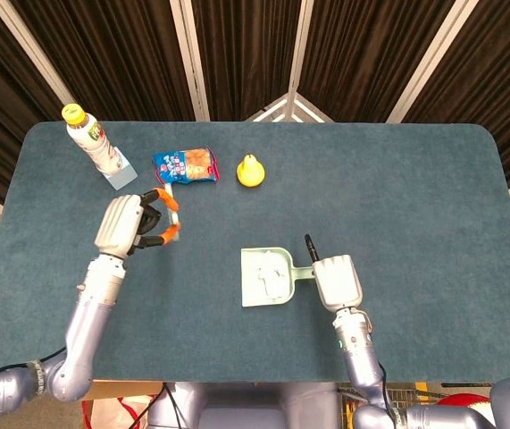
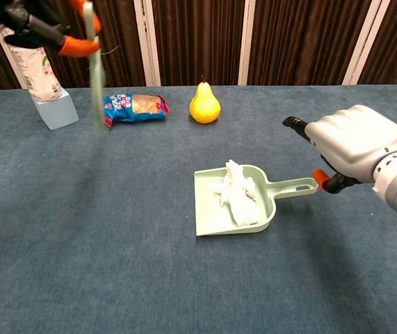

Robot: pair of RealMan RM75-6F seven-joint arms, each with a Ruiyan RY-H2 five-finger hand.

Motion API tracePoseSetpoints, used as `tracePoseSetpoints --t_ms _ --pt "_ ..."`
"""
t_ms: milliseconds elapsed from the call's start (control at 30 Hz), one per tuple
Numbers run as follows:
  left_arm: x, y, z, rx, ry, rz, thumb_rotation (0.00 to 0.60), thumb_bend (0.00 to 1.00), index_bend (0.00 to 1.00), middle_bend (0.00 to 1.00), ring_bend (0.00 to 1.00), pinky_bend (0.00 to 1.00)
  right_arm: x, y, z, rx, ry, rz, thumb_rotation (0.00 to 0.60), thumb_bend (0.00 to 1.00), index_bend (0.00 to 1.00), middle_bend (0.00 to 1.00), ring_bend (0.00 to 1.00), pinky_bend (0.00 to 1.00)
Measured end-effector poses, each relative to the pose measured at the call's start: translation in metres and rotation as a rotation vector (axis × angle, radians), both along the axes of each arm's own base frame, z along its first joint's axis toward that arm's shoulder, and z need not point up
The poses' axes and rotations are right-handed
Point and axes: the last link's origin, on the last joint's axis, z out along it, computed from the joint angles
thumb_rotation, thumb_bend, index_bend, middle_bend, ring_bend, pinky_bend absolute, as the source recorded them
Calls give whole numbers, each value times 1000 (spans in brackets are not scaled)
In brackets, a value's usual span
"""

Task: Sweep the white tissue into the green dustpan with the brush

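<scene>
The green dustpan (image 1: 249, 263) (image 2: 211, 209) lies flat at the table's middle with the crumpled white tissue (image 1: 267, 281) (image 2: 238, 195) inside it. Its handle points toward my right hand (image 1: 337, 281) (image 2: 354, 148), which hovers just past the handle's end with fingers apart and grips nothing. My left hand (image 1: 128, 225) (image 2: 37, 22) is raised at the left and pinches the pale green brush (image 1: 172, 200) (image 2: 97, 83) between orange fingertips. The brush hangs upright, well away from the dustpan.
At the back left a drink bottle (image 1: 87, 136) (image 2: 34, 64) stands on a light blue box (image 1: 122, 172) (image 2: 56, 110). A blue snack bag (image 1: 186, 165) (image 2: 135, 107) and a yellow pear (image 1: 251, 170) (image 2: 204, 103) lie behind the dustpan.
</scene>
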Motion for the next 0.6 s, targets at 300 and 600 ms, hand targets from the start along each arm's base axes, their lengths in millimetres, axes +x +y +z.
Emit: tracePoseSetpoints --t_ms 300,600 --pt "-44 2 4 -50 319 179 600 500 757 1000 981 1000 -3 3 4 6 1 -11 600 494 0 847 865 846" --pt "-79 2 29 -38 503 291 600 504 756 997 970 1000 -3 6 9 8 -18 -17 600 494 0 847 865 846"
